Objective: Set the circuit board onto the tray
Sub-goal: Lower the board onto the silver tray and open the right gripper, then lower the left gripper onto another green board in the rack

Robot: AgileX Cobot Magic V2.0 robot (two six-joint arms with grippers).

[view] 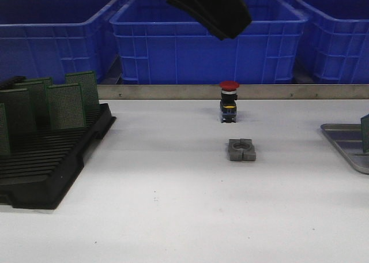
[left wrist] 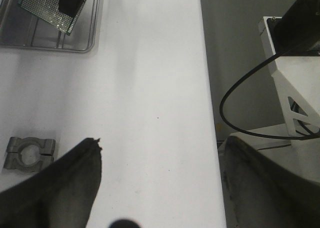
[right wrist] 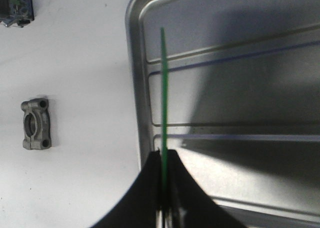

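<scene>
White table [view: 173, 205], blue bins [view: 207, 41], perhaps shelving behind.

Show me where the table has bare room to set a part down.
Bare: between black rack and grey clamp block, the whole near strip, and between block and tray. Crowded: the rack's boards, the red button, and the tray under the right hand.

The left tool [left wrist: 160, 188] has broad, matte black fingers [left wrist: 60, 188] with frayed edges; the right tool [right wrist: 164, 188] has slim, smooth black ones.
</scene>
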